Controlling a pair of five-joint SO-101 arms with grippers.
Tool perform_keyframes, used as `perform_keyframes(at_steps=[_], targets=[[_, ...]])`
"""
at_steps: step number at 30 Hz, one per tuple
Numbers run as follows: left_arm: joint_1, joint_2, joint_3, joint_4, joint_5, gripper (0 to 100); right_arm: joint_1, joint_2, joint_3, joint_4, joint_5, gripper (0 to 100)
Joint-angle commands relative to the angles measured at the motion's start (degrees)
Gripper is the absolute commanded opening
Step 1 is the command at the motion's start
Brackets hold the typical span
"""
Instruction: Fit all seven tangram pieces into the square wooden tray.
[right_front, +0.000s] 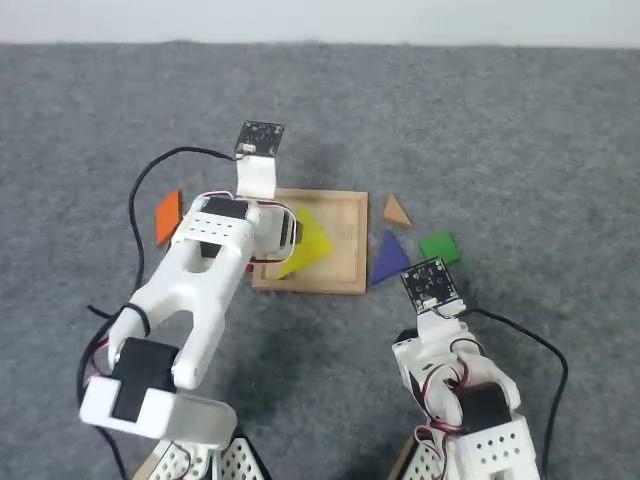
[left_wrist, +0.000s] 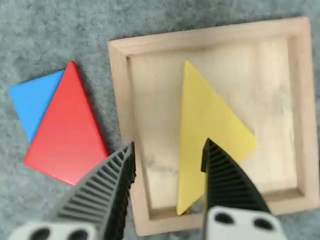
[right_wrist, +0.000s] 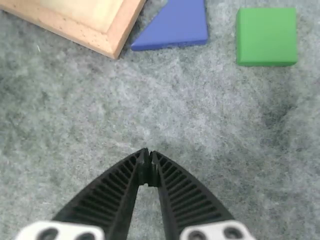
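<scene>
Far left on the grey bench (right_front: 520, 130), an orange piece (right_front: 168, 217) lies alone, well apart from the tray. Next, the left arm stretches over the tray's near-left corner, and its wrist view tells the story. The left end effector (left_wrist: 169, 145) is partly open with nothing between its fingers, hanging above the yellow triangle (left_wrist: 205, 130). That reads as either a fresh release or a line-up to nudge the piece.

Just outside the square wooden tray (left_wrist: 117, 100), a red triangle (left_wrist: 67, 135) touches a light blue piece (left_wrist: 32, 102) and seems to overlap its edge. The two are parked close, within easy reach of that arm.

The yellow triangle is the only piece inside, one tip near the tray wall, so six pieces wait outside.

To the right of the tray sits a small tan triangle (right_front: 397, 211), then an indigo triangle (right_front: 390, 258) just beside the rim. The green square (right_front: 439, 247) lies near that.

The right end effector (right_wrist: 149, 152) is pinched fully closed on nothing, low over bare felt and short of the indigo and green pieces. It looks parked to give the left arm room.
</scene>
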Motion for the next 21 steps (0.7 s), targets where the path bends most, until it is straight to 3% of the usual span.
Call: perform_keyframes(at_steps=[1, 5, 10, 14, 17, 21], targets=[[-0.4, -0.7, -0.7, 1.1, -1.1, 20, 0.9, -1.0, 1.0, -1.5, 0.5, 0.6], [0.5, -1.1, -1.5, 2.6, -0.6, 20, 0.9, -1.0, 1.0, -1.5, 0.5, 0.6], [10.9, -1.0, -2.2, 5.2, -0.5, 20, 0.9, -1.0, 1.0, -1.5, 0.5, 0.6], [16.2, -0.4, -0.9, 0.5, -0.6, 11, 0.9, -1.0, 1.0, -1.5, 0.5, 0.6], [16.3, -0.4, 1.4, -4.4, -0.9, 1, 0.9, -1.0, 1.0, -1.5, 0.5, 0.6], [12.7, -0.4, 1.8, -4.8, -0.6, 1, 0.9, -1.0, 1.0, -1.5, 0.5, 0.6]])
